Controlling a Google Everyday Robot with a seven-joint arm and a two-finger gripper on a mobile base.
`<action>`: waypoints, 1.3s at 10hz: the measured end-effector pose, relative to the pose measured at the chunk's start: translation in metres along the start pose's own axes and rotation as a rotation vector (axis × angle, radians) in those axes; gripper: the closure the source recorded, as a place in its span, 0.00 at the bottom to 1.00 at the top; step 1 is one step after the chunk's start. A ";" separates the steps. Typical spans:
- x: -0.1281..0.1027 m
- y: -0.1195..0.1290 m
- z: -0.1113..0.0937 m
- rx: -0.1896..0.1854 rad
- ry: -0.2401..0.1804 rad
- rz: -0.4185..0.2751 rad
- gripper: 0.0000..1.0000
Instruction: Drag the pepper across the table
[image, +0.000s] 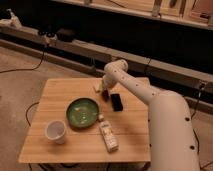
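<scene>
The pepper (105, 93) is a small dark-red shape on the light-wood table (55, 95), at the back middle, just left of the black phone (116, 102). My gripper (103, 88) hangs at the end of the white arm (131, 85), right over the pepper's far end and seemingly touching it. The gripper's tip is partly hidden behind the wrist. The arm reaches in from the right and crosses the table's back right corner.
A green bowl (82, 112) sits in the middle of the table. A white cup (55, 131) stands at the front left. A white tube-like bottle (107, 136) lies in front of the bowl. A small pale object (96, 88) lies left of the gripper. Cables run over the floor to the left.
</scene>
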 end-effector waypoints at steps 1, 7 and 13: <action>-0.001 -0.008 -0.007 0.011 0.004 -0.013 0.64; -0.049 -0.039 -0.019 0.037 -0.062 -0.071 0.64; -0.088 -0.016 -0.029 -0.026 -0.193 0.107 0.64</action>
